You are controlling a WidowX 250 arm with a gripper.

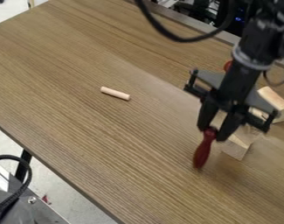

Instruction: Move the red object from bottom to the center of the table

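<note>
Camera view: pinching the red object (202, 153) by its slim upper end with the black gripper (211, 133), narrowed onto it, likely for leaving the thicker end free to meet the table (80, 65) first. Pointing down, slightly tilted, right of the view's middle, just beside a pale wooden block (236, 148); not revealing whether touching the surface. Probably needing a path toward mid-table, avoiding nudging the wooden dowel (115, 93).
</note>
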